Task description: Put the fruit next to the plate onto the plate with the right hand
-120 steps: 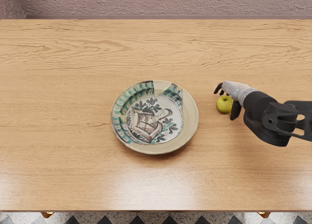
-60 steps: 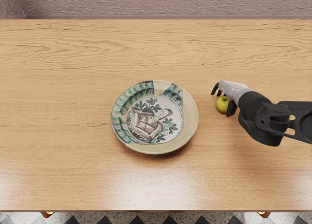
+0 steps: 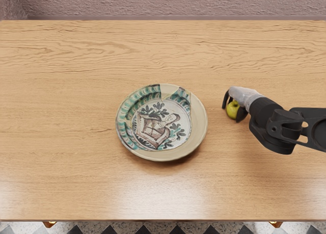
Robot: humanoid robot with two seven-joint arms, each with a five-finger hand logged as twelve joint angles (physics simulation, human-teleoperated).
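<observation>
Woodgrain is running lengthwise across a broad, pale-oak surface (image 3: 76,66) that is filling nearly the whole view, its gloss giving off a soft sheen near the front edge. A rough mauve-grey wall (image 3: 153,2) is standing behind the far edge, and a black-and-white chequered floor (image 3: 153,229) is showing below the near one. A painted plate (image 3: 201,124), green-banded with a dark drawing at its centre, is lying near the middle. Just to its right, apart from the rim, the small yellow-green fruit (image 3: 232,110) is sitting on the surface. The right hand (image 3: 239,97), its dark arm (image 3: 277,129) coming in from the right edge, is arching over the fruit, its fingers (image 3: 225,100) clasping it narrowly on both sides.
</observation>
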